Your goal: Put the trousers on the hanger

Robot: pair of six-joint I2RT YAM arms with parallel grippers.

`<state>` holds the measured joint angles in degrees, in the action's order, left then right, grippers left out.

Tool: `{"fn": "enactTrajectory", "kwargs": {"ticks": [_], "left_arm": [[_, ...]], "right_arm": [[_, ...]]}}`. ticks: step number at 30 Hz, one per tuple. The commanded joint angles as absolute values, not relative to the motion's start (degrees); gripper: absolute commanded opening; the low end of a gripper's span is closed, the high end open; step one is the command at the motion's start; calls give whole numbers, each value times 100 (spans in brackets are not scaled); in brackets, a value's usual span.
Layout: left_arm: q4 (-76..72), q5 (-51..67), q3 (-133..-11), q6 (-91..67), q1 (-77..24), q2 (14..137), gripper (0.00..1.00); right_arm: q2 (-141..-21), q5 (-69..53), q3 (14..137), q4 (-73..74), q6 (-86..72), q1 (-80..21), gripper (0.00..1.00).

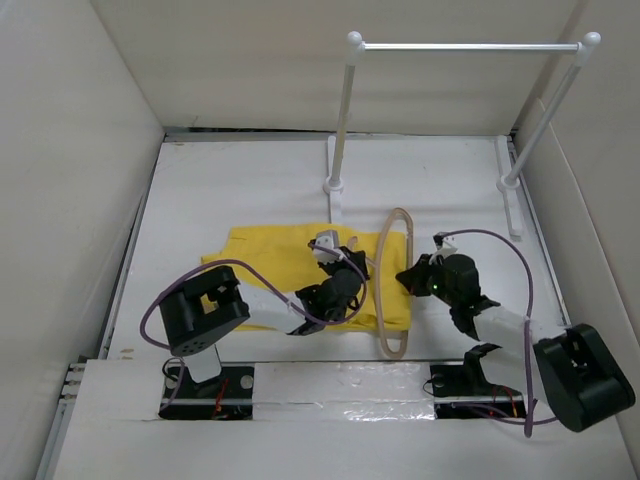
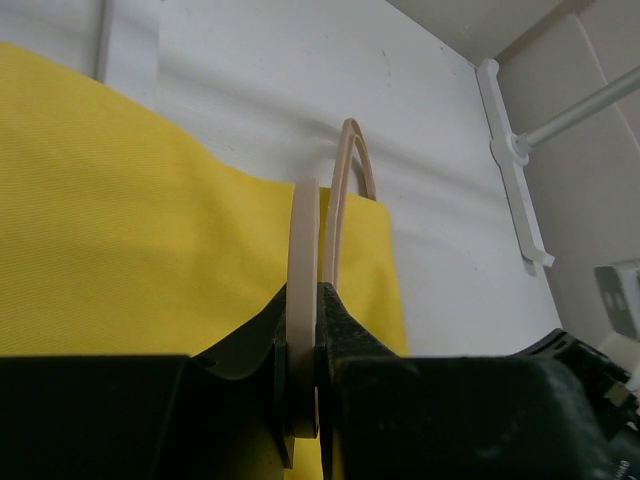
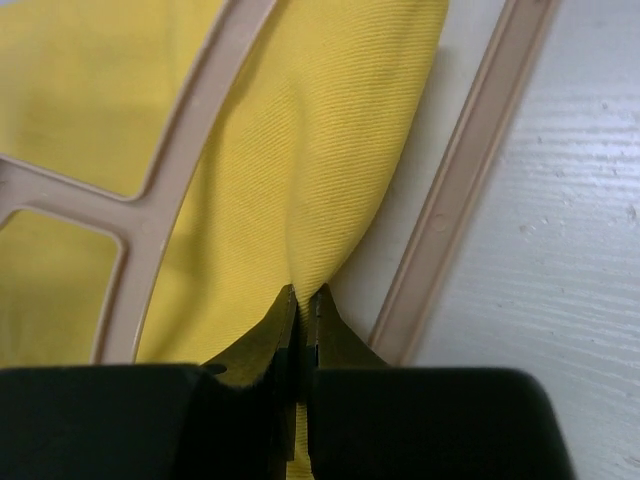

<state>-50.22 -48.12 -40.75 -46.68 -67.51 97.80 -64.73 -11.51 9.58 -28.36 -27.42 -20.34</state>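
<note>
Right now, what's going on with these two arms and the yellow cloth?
The left gripper is shut on the tan hanger, holding it at the right edge of the yellow trousers on the table. The right gripper is pinching a fold of the trousers beside the hanger's straight bar. The trousers are mostly spread flat, not yet draped over the hanger.

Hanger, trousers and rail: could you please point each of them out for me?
hanger (image 2: 305,260), left wrist view, on its flat bar.
trousers (image 1: 270,252), top view, on the flat cloth.
rail (image 1: 465,46), top view, middle of the crossbar.
</note>
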Motion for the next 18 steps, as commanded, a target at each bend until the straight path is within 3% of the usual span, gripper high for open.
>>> {"fn": "enactTrajectory", "kwargs": {"ticks": [1, 9, 18], "left_arm": [[-4896, -5176, -3701, -4377, -6662, 9195, 0], [-4352, -5651, -3340, -4333, -6662, 8746, 0], [-4122, -5625, -2909, -3955, -6662, 8051, 0]], "right_arm": [[-5768, -1011, 1195, -2646, -2488, -2004, 0], [-4422, -1371, 1300, -1786, -2268, -1241, 0], [-3797, -1511, 1512, -949, -1775, -18, 0]]}}
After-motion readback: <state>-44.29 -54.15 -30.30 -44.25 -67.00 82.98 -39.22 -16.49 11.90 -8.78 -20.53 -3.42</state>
